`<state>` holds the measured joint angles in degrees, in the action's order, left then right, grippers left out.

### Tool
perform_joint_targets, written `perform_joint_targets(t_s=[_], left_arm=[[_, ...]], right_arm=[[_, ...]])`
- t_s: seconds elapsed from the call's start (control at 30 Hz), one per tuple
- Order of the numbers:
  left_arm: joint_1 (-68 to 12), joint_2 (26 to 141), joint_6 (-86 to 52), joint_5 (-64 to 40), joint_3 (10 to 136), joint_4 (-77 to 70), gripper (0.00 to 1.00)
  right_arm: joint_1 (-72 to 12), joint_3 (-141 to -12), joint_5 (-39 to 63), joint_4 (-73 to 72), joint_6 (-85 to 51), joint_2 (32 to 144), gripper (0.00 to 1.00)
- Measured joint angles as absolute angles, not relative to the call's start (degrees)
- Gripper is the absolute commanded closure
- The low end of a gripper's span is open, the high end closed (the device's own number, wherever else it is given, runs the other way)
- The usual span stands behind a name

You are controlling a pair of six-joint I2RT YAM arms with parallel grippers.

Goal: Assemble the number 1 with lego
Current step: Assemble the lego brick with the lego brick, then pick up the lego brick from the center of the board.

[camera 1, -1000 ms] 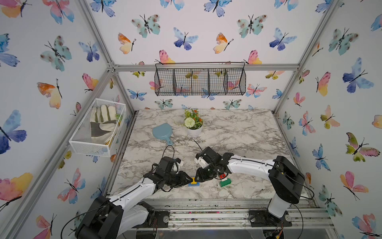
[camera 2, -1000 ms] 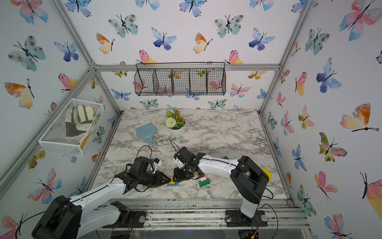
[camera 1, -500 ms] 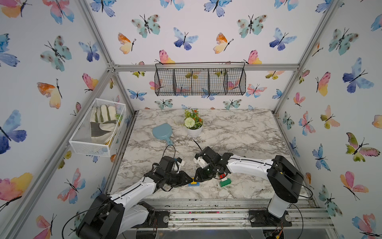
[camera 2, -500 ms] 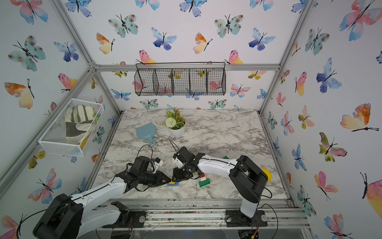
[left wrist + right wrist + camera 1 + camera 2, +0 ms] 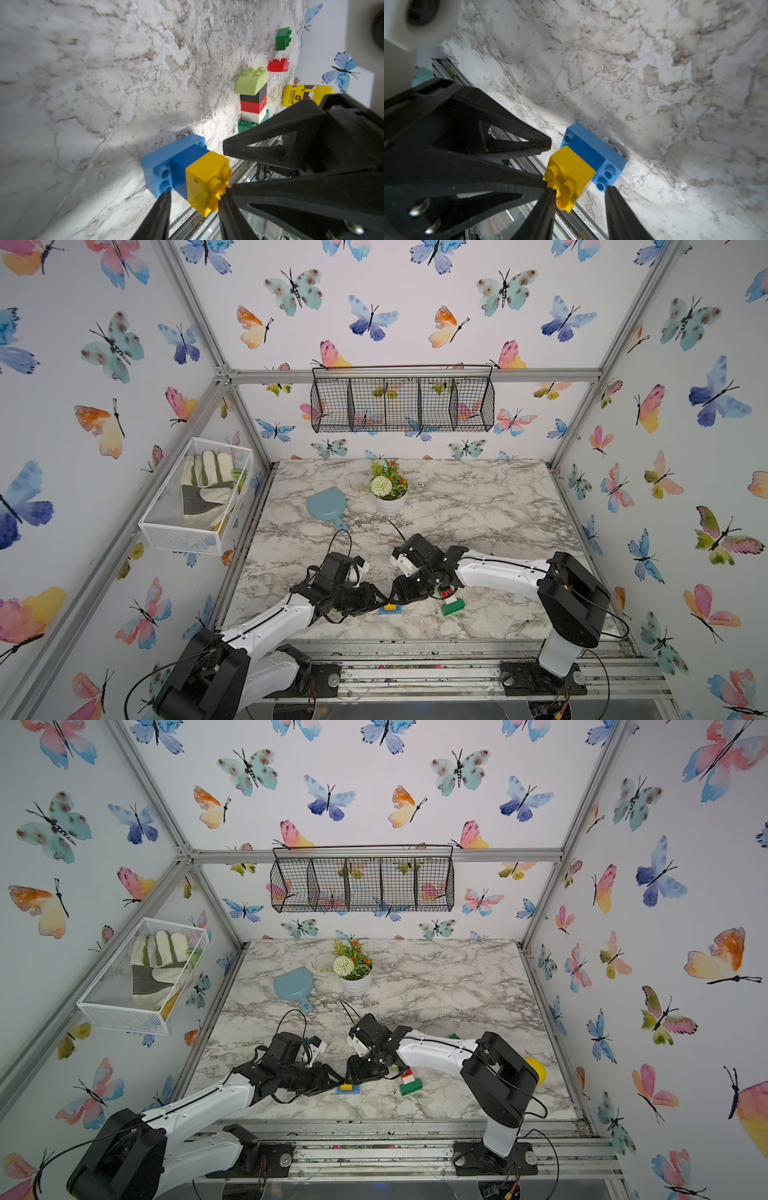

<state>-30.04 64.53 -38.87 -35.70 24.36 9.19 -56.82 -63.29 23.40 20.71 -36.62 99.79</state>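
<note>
Neither arm had visibly shifted. The left gripper [image 5: 195, 194] and right gripper [image 5: 580, 190] held jaws parted astride the yellow brick [image 5: 203, 178]

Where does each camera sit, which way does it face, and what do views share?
Both top views: high at the robot's end, looking down toward the back wall over the marble table; both arms show whole, left gripper and right gripper meeting at the blue-and-yellow brick stack.
Left wrist: on the left arm, facing the stack along its own fingers; the right gripper juts in.
Right wrist: on the right arm, facing the stack from the opposite side; own fingers and the left gripper show.
Shared: the stack, in every view.
</note>
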Motion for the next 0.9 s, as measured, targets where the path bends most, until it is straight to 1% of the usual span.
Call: perform_joint_targets(t_s=[0.07, 0.2, 0.3, 0.37, 0.43, 0.57, 0.7, 0.8, 0.9], left_arm=[[-30.04, 63.96, -39.38, -35.16, 26.33, 10.98, 0.54], [-30.06, 61.93, -40.10, -34.37, 29.93, 12.29, 0.52], [-30.09, 60.18, -40.27, -33.82, 32.36, 12.45, 0.51], [-30.09, 58.48, -40.32, -32.67, 32.99, 12.49, 0.51], [-30.06, 56.73, -40.51, -31.16, 33.06, 12.73, 0.50], [-29.58, 53.76, -41.17, -26.48, 32.99, 13.65, 0.48], [-28.80, 51.81, -41.58, -23.57, 32.62, 14.13, 0.48], [-28.45, 51.09, -41.82, -21.96, 32.18, 14.37, 0.48], [-28.05, 50.33, -42.30, -20.73, 31.46, 14.50, 0.48]], right_arm=[[-56.36, -63.29, 23.18, 20.67, -36.95, 98.04, 0.51], [-55.00, -63.22, 22.02, 20.25, -37.32, 93.19, 0.51], [-53.01, -61.89, 17.91, 20.67, -37.28, 88.62, 0.52], [-50.63, -59.99, 12.38, 22.61, -36.95, 84.97, 0.53], [-47.48, -58.15, 6.44, 25.47, -36.53, 82.04, 0.51], [-38.20, -54.78, -3.70, 30.39, -33.67, 78.32, 0.46], [-31.51, -54.15, -10.66, 32.62, -27.38, 79.05, 0.41], [-30.39, -54.92, -15.11, 32.69, -21.08, 82.06, 0.37], [-28.97, -57.76, -17.67, 33.06, -16.08, 87.99, 0.33]])
